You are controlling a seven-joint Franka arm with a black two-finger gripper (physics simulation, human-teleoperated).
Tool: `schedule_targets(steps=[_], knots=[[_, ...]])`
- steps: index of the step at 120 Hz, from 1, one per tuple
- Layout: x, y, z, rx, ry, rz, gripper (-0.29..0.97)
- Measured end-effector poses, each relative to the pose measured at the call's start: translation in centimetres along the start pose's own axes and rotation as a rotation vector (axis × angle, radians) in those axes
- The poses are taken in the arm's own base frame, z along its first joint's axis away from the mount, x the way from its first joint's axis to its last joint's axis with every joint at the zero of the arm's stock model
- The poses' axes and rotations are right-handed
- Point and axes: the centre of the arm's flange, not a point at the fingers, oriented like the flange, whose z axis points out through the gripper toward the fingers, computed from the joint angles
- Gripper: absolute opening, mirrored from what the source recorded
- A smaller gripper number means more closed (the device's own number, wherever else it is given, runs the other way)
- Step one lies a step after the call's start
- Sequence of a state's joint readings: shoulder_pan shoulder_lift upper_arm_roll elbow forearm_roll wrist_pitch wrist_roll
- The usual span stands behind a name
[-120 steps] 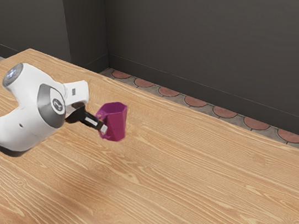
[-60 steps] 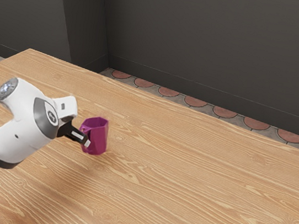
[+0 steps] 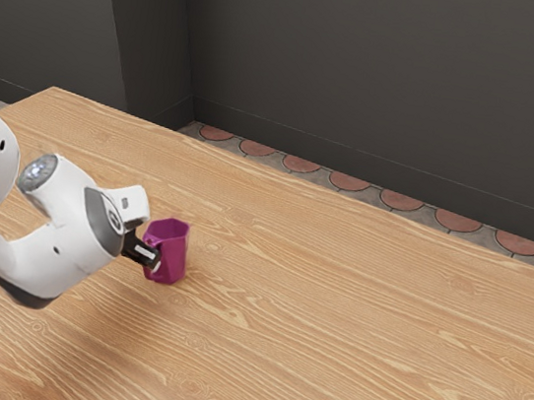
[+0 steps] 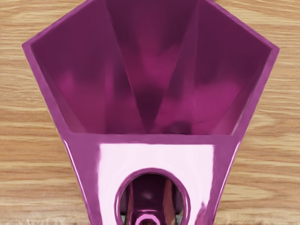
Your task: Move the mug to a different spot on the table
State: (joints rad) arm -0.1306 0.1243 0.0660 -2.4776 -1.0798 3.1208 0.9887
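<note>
So the mug [image 3: 167, 249] is over on the exterior view's left part of the table [image 3: 351, 311], about midway between the near and far edges. It's upright, mouth up, with its base at or just above the wood; I honestly can't tell if it's fully set down. The gripper [image 3: 147, 254] is clamped on it from the exterior view's left, pinching the handle side low on the body.

In the wrist view the mug [image 4: 150, 93] sits right under the hand. You look straight into its faceted, six-sided mouth, and the handle [image 4: 152, 201] with its round hole is closest to the hand.

Handling-wise, I'd guess it's stiff and pretty light, since it's empty and small. That glossy purple finish looks slick, though, and the angled walls taper toward the base, so pads on two slanted faces could squirt it out. The flat slab around the handle hole looks like the safest place to hold: parallel-ish sides and not much to slip on. Gripped off to one side like this, it may want to swing or tip, so I'd keep it low and level.
</note>
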Motion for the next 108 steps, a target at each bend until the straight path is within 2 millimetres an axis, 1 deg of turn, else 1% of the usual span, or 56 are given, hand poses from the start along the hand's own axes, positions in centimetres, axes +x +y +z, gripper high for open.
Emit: schedule_targets(steps=[18, 28, 39, 57, 76, 96, 108], knots=[[-0.6, 0.1, 0.6, -0.001, -0.016, -0.015, 0.10], [-0.7, 0.4, 0.7, -0.005, -0.018, -0.020, 0.17], [-0.7, 0.6, 0.5, -0.008, -0.013, -0.024, 0.25], [-0.3, 0.8, -0.2, -0.015, 0.002, -0.025, 0.34], [0.0, 1.5, -2.5, -0.037, 0.038, -0.011, 0.45], [0.6, 2.1, -6.0, -0.065, 0.098, 0.009, 0.55], [1.8, 2.3, -8.4, -0.080, 0.154, 0.023, 0.59]])
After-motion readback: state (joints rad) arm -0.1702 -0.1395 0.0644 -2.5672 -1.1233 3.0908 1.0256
